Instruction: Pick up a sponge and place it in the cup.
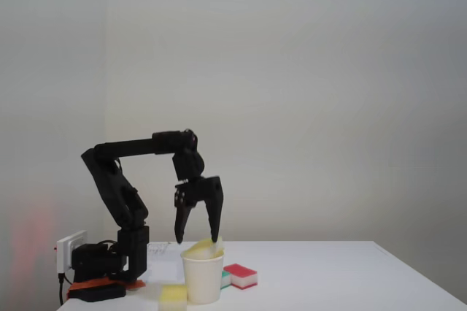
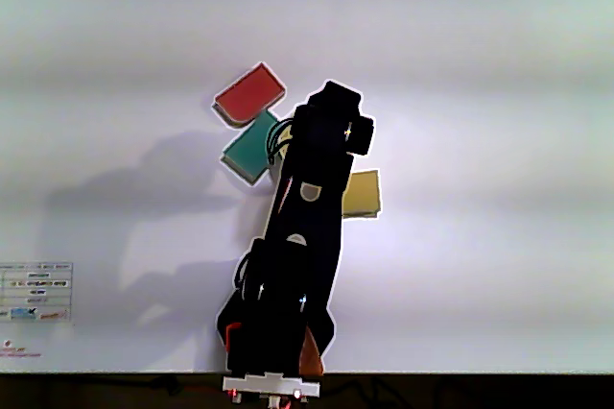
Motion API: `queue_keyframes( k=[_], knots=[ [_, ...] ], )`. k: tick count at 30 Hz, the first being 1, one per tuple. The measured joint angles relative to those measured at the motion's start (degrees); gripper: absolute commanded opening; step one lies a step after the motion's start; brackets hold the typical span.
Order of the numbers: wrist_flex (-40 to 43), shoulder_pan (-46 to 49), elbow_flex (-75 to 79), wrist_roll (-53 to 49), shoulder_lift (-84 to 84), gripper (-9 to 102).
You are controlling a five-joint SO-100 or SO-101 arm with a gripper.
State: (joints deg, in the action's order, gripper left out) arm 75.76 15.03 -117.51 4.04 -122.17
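White table surface (image 1: 350,274) against a plain pale wall forms the work area in the fixed view.

Sponge (image 1: 202,248) — pale yellow, sitting in the mouth of the cup (image 1: 202,279), its upper part protruding above the rolled rim. It lies tilted, long axis running from lower left up to upper right in the fixed view. Gripper (image 1: 197,239) hangs directly above the cup, jaws spread apart and pointing down; the right fingertip (image 1: 215,237) is at the raised end of the sponge, the left one just above its lower end. Whether either tip actually touches the sponge cannot be determined.

Cup: one, white, upright, near the bottom edge of the fixed view.

Other sponges, fixed view: a second yellow sponge (image 1: 173,296) just left of the cup base; a red-and-white sponge (image 1: 241,275) just right of it, with a teal sponge (image 1: 225,279) between it and the cup.

The other view, from above, shows the black arm (image 2: 302,236) covering the cup. Count around it: one red (image 2: 249,94), one teal (image 2: 251,147), one yellow (image 2: 362,193) — three loose sponges.
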Motion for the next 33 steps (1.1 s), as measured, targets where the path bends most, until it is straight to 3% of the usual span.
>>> queue_keyframes(
  k=[3, 9, 11, 15, 23, 29, 33],
  knots=[
    [3.60, -0.26, 6.06, 0.00, 1.41, 35],
    [10.55, 0.70, 17.31, 0.00, 2.64, 5],
    [10.81, 1.23, 16.79, 0.00, 0.53, 0],
    [6.94, 0.97, 7.65, 0.00, -9.14, 0],
    [0.88, -2.90, -27.07, -2.37, -40.25, 0],
    [3.87, -7.03, -42.80, -3.96, -60.73, 0],
    [5.89, -8.00, -46.67, -4.13, -63.54, 0]
  ],
)
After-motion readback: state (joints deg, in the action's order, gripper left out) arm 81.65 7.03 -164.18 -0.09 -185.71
